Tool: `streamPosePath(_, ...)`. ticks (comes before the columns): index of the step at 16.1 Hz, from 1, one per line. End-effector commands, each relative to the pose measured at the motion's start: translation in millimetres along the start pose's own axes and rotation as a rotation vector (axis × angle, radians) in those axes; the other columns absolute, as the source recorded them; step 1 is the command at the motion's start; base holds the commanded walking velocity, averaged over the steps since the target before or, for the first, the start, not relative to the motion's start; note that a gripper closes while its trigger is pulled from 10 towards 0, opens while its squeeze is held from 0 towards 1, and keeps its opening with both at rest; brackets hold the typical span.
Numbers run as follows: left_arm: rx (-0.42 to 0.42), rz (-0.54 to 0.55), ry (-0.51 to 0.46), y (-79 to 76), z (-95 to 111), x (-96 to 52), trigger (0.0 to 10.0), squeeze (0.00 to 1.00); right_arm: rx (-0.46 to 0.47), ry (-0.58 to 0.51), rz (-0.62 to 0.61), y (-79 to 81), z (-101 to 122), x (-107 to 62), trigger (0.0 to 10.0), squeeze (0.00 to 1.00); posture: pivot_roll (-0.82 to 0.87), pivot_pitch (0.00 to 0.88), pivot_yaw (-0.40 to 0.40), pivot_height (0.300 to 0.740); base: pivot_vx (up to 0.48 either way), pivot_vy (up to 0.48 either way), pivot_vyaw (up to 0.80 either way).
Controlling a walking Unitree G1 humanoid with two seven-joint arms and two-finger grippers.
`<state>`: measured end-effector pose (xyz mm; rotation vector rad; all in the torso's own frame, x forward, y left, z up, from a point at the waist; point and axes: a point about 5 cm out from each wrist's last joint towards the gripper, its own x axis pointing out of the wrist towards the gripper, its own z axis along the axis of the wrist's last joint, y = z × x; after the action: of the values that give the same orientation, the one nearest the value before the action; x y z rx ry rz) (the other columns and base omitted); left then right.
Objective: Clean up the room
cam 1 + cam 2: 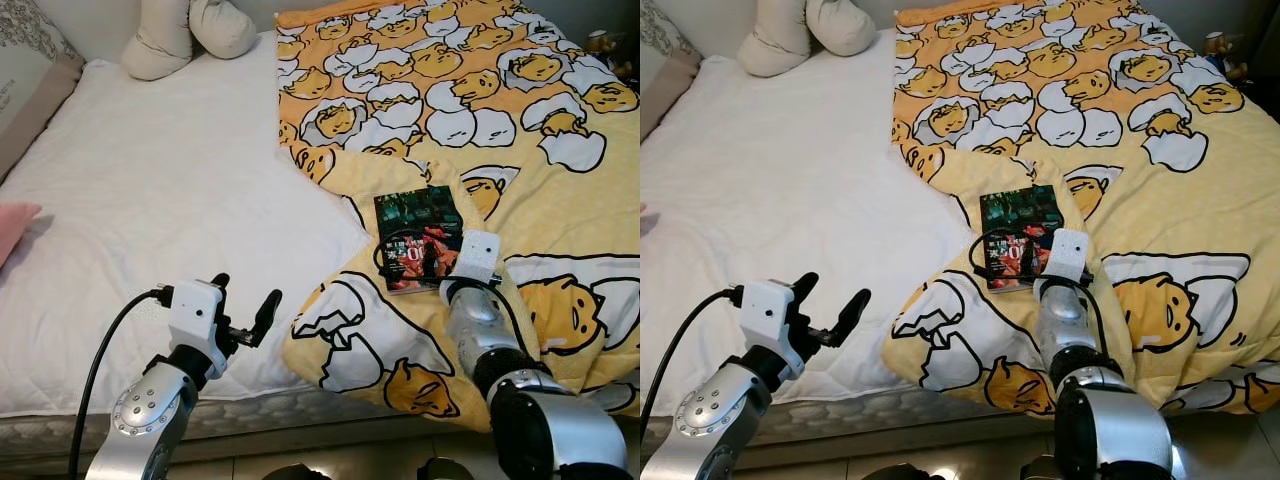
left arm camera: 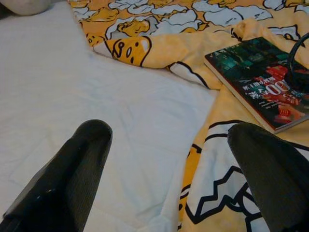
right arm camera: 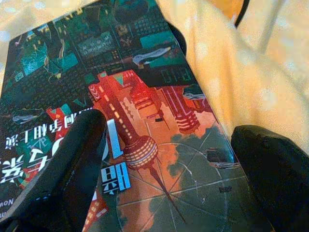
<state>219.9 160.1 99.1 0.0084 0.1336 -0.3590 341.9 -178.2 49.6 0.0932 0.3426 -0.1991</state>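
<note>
While the left end effector [image 1: 245,312] hovers with fingers spread over the white sheet [image 1: 170,190] near the bed's front edge, the right end effector [image 3: 164,169] hangs just above the book [image 1: 418,238], its fingers spread wide across the cover. The book lies flat on the yellow egg-print blanket [image 1: 470,110], about mid-bed. The step in hand looks like picking up the book; next, the right fingers probably need to reach an edge and close on it.

A bed [image 1: 150,200] in white sheeting fills the room — pale floor [image 1: 330,465], perhaps tile, below.
</note>
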Motion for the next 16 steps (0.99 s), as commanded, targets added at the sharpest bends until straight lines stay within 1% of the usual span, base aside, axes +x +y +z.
streamPosePath(1, 0.012, 0.008, 0.008, 3.1, 1, -3.3, 10.0, 0.00, 0.024, 0.051, 0.026, 6.2, -7, -0.9, 10.0, 0.00, 0.07, 0.103, 0.205, 0.740, 0.000, 0.000, 0.00)
streamPosePath(2, -0.005, -0.022, 0.008, -1.0, 0, -3.0, 10.0, 0.00, 0.055, 0.076, 0.036, 6.6, -9, -1.1, 10.0, 0.00, 0.06, 0.104, 0.203, 0.740, 0.000, 0.000, 0.00)
streamPosePath(3, -0.031, -0.127, 0.013, -14.5, 0, -3.8, 10.0, 0.00, 0.090, 0.119, 0.052, 7.6, -14, -1.7, 10.0, 0.00, 0.06, 0.104, 0.203, 0.740, 0.000, 0.000, 0.00)
streamPosePath(4, -0.023, -0.183, 0.018, -21.5, 0, -4.7, 10.0, 0.00, 0.105, 0.136, 0.056, 8.1, -15, -2.0, 10.0, 0.00, 0.06, 0.104, 0.203, 0.740, 0.000, 0.000, 0.00)
streamPosePath(5, -0.015, -0.292, 0.028, -34.7, 0, -6.7, 10.0, 0.00, 0.132, 0.155, 0.061, 8.8, -17, -2.4, 10.0, 0.00, 0.07, 0.106, 0.202, 0.740, 0.000, 0.000, 0.00)
streamPosePath(6, -0.009, -0.346, 0.036, -40.1, 0, -6.9, 10.0, 0.00, 0.146, 0.167, 0.073, 9.6, -18, -2.6, 10.0, 0.00, 0.07, 0.106, 0.202, 0.740, 0.000, 0.000, 0.00)
streamPosePath(8, 0.002, -0.355, 0.036, -39.8, 0, -5.2, 10.0, 0.00, 0.148, 0.173, 0.082, 9.7, -19, -2.7, 10.0, 0.00, 0.07, 0.106, 0.202, 0.740, 0.000, 0.000, 0.00)
streamPosePath(9, 0.002, -0.351, 0.035, -38.8, 1, -4.4, 10.0, 0.00, 0.152, 0.175, 0.081, 9.4, -19, -2.7, 8.8, 0.00, 0.06, 0.106, 0.207, 0.740, 0.000, 0.000, 0.00)
streamPosePath(10, 0.002, -0.343, 0.035, -36.8, 1, -4.3, 10.0, 0.00, 0.173, 0.183, 0.087, 9.8, -20, -3.0, 0.0, 0.00, 0.06, 0.106, 0.207, 0.740, 0.000, 0.000, 0.00)
streamPosePath(11, 0.001, -0.338, 0.036, -35.9, 1, -4.4, 10.0, 0.00, 0.191, 0.192, 0.091, 10.4, -21, -3.3, 0.0, 0.00, 0.06, 0.106, 0.207, 0.740, 0.000, 0.000, 0.00)
streamPosePath(13, 0.001, -0.336, 0.042, -34.9, 0, -5.4, 10.0, 0.00, 0.305, 0.235, 0.112, 13.5, -26, -4.7, 0.0, 0.00, 0.06, 0.106, 0.207, 0.740, 0.000, 0.000, 0.00)
streamPosePath(14, -0.002, -0.332, 0.044, -34.8, 0, -5.7, 10.0, 0.00, 0.342, 0.246, 0.115, 14.1, -27, -5.1, 0.0, 0.00, 0.06, 0.106, 0.207, 0.740, 0.000, 0.000, 0.00)
streamPosePath(16, -0.006, -0.325, 0.047, -34.7, -1, -6.4, 10.0, 0.00, 0.365, 0.249, 0.116, 14.6, -28, -5.4, 0.0, 0.00, 0.07, 0.099, 0.203, 0.740, 0.000, 0.000, 0.00)
